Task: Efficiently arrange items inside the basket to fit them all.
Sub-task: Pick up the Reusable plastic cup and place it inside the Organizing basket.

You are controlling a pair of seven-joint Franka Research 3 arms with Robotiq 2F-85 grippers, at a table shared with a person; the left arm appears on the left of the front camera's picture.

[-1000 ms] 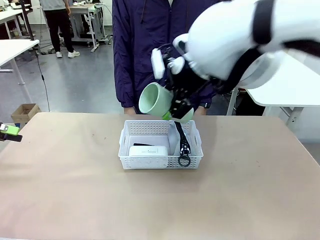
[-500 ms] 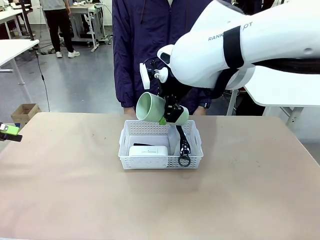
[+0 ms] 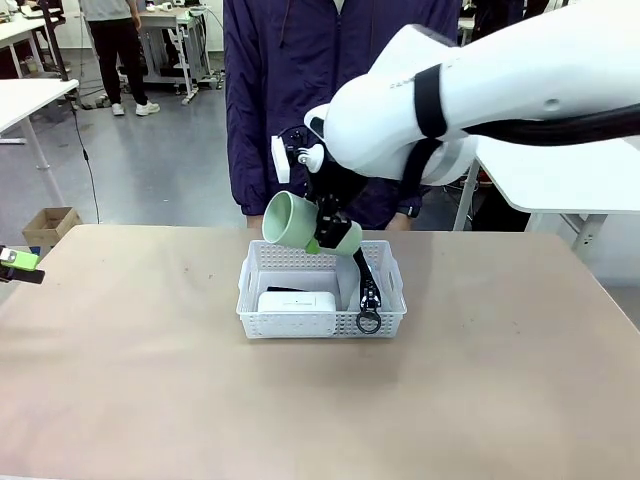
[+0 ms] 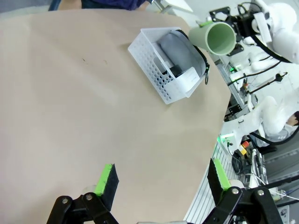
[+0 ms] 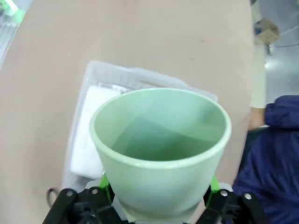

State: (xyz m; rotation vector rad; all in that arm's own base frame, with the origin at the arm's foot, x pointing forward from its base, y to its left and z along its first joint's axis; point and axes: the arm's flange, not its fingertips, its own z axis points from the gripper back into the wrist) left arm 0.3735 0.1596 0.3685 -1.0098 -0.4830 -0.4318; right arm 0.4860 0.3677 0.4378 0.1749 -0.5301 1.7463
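Right gripper (image 3: pixel 325 232) is clamped on the pale green cup (image 3: pixel 300 222), held tilted above the white basket (image 3: pixel 322 320).
Placement is in hand; lowering into space behind the white box (image 3: pixel 297 301), beside the grey pouch (image 4: pixel 180 52), is judged next.

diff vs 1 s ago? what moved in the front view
The right gripper, shut on the pale green cup, carried it down and toward the robot's left, so it now hangs over the far rim of the basket, mouth tilted to the left. Nothing was let go. Unchanged: the basket, the white box and the black zip strap inside it, the left gripper with jaws open, and the person standing behind.
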